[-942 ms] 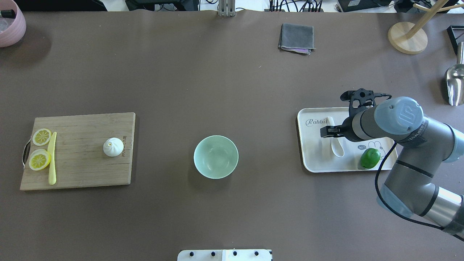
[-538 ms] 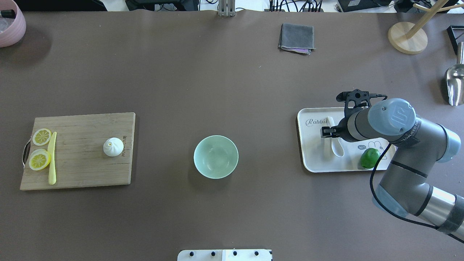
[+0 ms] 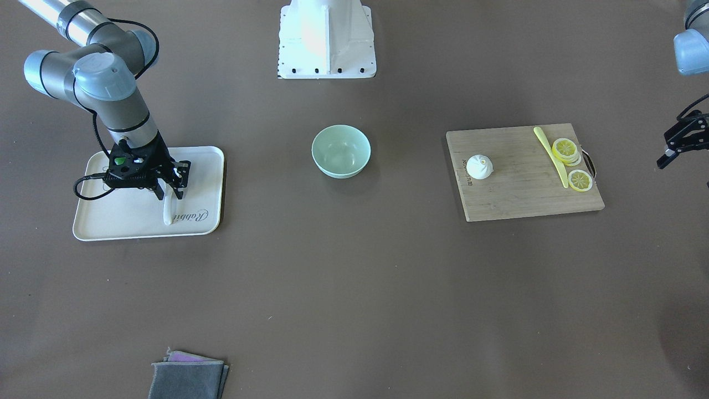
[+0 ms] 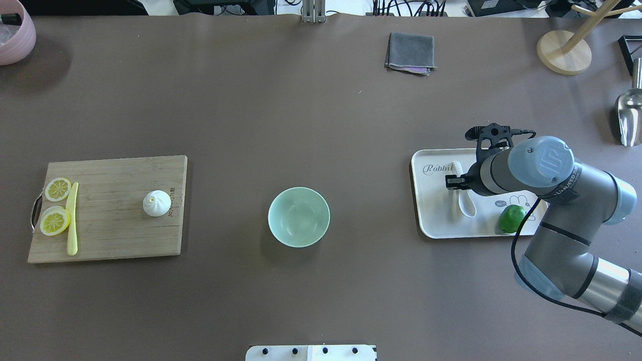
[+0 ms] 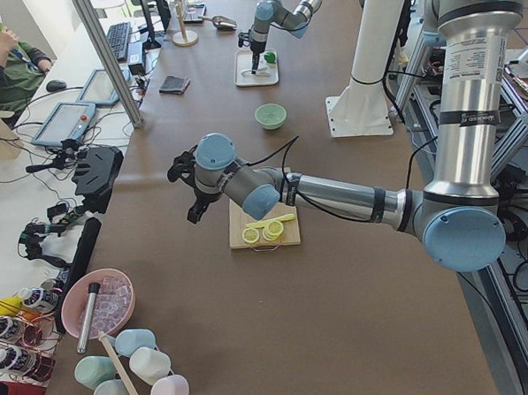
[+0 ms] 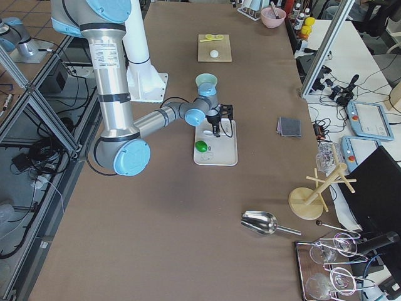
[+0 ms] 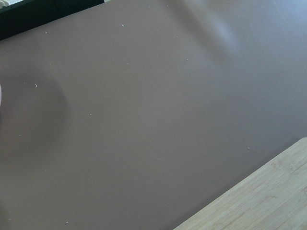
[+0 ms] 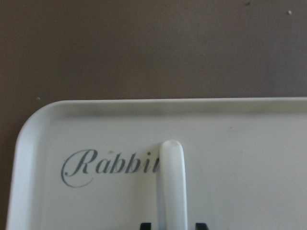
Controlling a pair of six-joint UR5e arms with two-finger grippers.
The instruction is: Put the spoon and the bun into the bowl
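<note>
one spoon (image 4: 465,203), one bun (image 4: 156,203), one bowl (image 4: 271,216), one tray (image 4: 435,221)

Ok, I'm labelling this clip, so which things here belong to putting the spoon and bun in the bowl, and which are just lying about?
Job: spoon, bun, bowl, right claw astride the spoon's handle.
Lying about: lemon slices, yellow knife, lime, grey cloth, pink bowl, metal scoop, wooden stand, cutting board, tray.

Brown table (image 4: 301,125), wooden cutting board (image 4: 115,235) left, green bowl (image 4: 299,216) centre, white tray (image 4: 436,225) right, grey cloth (image 4: 410,51) upper centre, pink tub (image 4: 20,40) upper left, wooden stand (image 4: 557,55) and metal scoop (image 4: 629,118) upper right.
</note>
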